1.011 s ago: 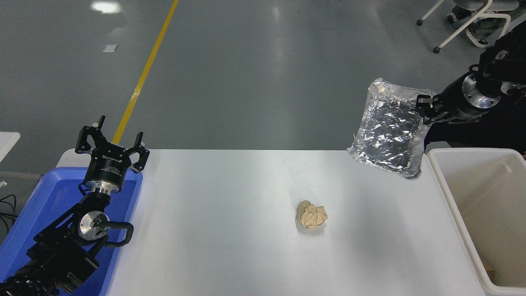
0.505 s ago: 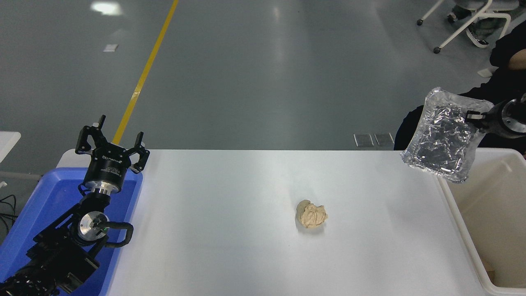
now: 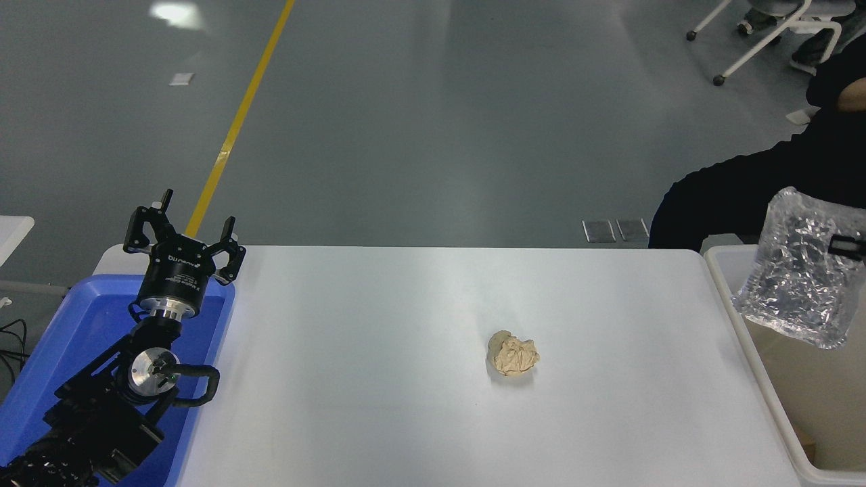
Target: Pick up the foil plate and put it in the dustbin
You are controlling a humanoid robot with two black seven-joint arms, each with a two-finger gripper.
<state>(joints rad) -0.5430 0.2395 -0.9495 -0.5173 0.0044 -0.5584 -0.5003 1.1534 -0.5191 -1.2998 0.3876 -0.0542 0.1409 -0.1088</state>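
One foil plate (image 3: 798, 270) above one dustbin (image 3: 758, 352).

We have a single head view, set high on the robot's side of the white table (image 3: 379, 406) and looking forward and down across it. Beyond the table's far edge we see grey floor with a yellow line (image 3: 237, 125). The table fills the lower half; the dustbin at its right end runs off frame.
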